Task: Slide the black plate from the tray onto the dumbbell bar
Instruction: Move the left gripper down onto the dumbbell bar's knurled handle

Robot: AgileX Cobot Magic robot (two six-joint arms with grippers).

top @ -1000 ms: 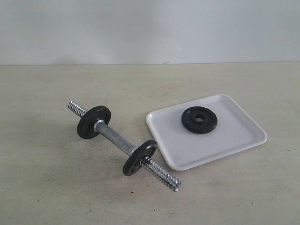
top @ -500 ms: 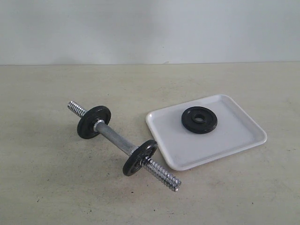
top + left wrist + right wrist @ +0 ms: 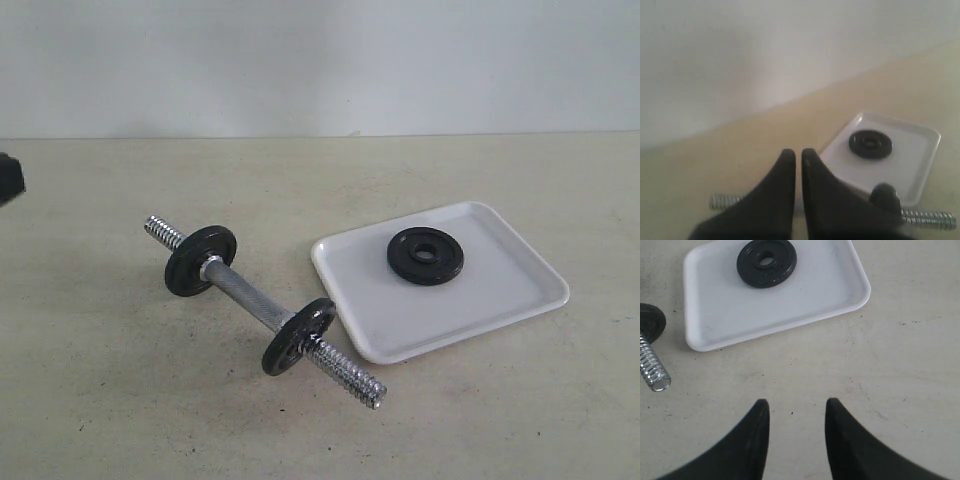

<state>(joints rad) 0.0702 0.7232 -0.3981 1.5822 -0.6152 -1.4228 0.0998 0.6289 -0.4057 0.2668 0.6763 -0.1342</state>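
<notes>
Layout: black plate (image 3: 425, 256) lies flat on the tray (image 3: 500, 300), right of centre. The dumbbell bar (image 3: 248, 298), carrying two like discs (image 3: 200, 258), rests just left of it. Left gripper (image 3: 798, 155) jaws pressed together, empty; right gripper (image 3: 795, 407) jaws narrowly apart, empty.

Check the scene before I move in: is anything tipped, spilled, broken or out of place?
Nothing stands out. The black plate lies flat in the white tray. The bar rests beside the tray, propped on its far plate and near plate, with both threaded ends bare. No spill or damage shows.
</notes>
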